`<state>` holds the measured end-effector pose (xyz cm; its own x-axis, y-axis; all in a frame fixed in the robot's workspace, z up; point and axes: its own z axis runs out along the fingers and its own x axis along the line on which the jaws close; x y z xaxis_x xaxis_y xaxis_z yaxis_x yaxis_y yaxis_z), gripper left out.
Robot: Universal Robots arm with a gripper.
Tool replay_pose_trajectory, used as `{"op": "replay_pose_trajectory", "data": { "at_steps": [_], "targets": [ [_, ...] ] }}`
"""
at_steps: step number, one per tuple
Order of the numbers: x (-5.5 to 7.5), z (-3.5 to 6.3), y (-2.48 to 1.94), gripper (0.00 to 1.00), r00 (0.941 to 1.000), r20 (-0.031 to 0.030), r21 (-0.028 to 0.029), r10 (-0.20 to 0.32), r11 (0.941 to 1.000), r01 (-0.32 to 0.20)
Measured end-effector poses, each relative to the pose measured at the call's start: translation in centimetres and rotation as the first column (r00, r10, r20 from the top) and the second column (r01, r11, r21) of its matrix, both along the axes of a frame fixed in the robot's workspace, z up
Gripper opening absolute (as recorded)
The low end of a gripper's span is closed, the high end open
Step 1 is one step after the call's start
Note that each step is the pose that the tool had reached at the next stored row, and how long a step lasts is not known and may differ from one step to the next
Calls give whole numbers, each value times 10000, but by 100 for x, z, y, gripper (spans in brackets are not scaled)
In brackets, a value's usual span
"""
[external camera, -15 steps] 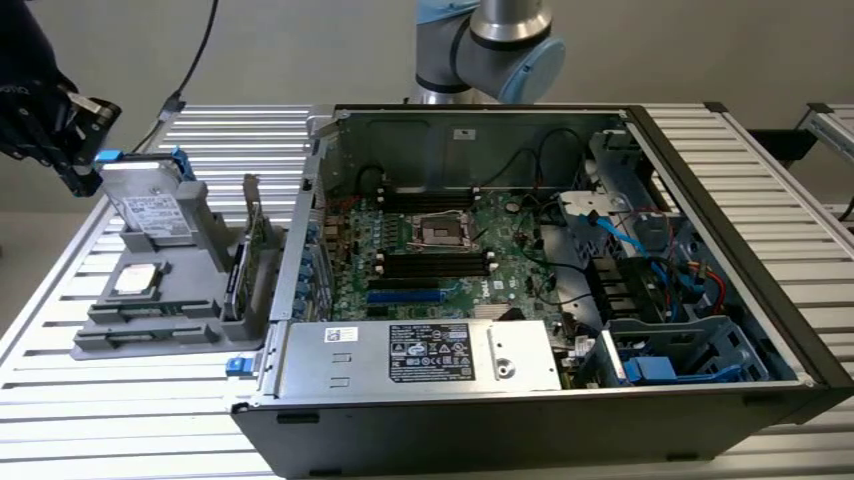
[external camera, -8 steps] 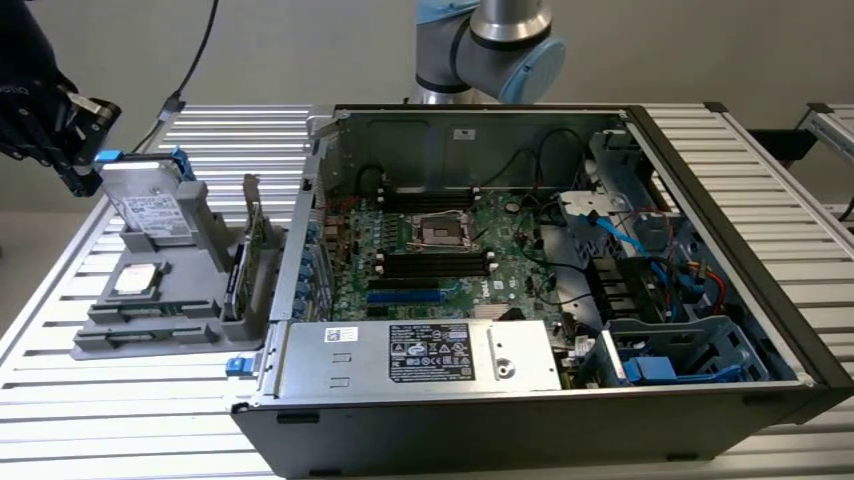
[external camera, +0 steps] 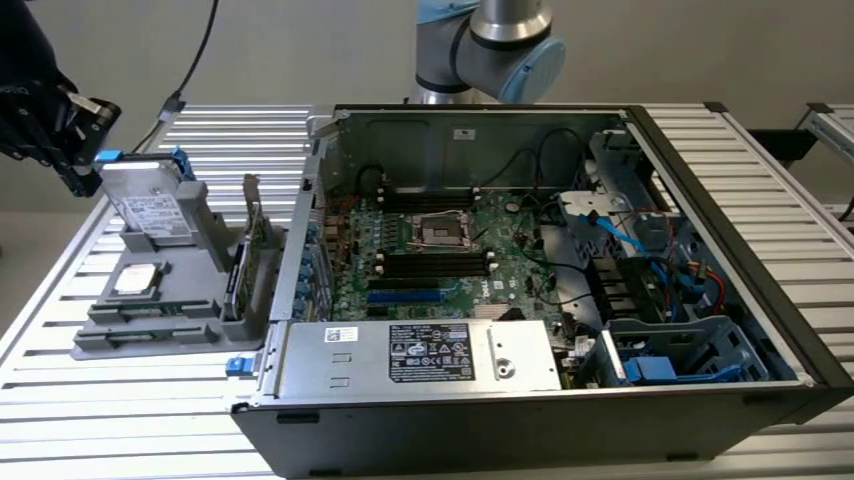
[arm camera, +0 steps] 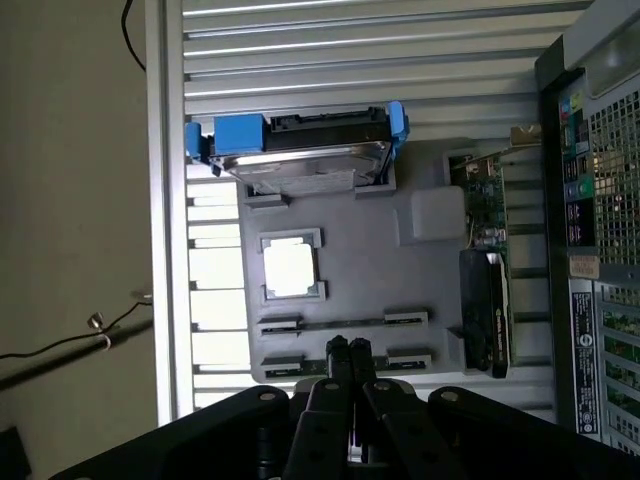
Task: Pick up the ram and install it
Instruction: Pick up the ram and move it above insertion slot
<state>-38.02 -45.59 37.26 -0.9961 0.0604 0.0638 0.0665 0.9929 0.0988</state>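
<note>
Gray tray (arm camera: 360,262) holds hard drive (arm camera: 305,160), processor (arm camera: 290,268) (pale, square) and card (arm camera: 487,200); pincer (arm camera: 348,346) pressed shut over its edge.

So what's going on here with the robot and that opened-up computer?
A robot arm is working beside an open computer case on a slatted metal table. Its gripper, fingers shut together with nothing visibly gripped, hangs over a gray parts holder that sits next to the case, on the exterior view's left. The holder carries a hard drive, a processor chip and a green expansion card. Inside the case, the motherboard lies exposed.
</note>
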Motion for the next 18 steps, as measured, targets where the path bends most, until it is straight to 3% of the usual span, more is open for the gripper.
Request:
{"op": "replay_pose_trajectory", "data": {
  "at_steps": [5, 9, 13, 18],
  "targets": [
    [0, -17, 0, 10, 9960, 1, 0, 896, 9960, -896],
    [0, -33, 0, 10, 9868, 1, 0, 1621, 9868, -1621],
    [1, -66, 0, 10, 9722, 1, 0, 2343, 9722, -2343],
    [0, -111, 0, 10, 9469, 3, -1, 3216, 9469, -3216]
  ]
}}
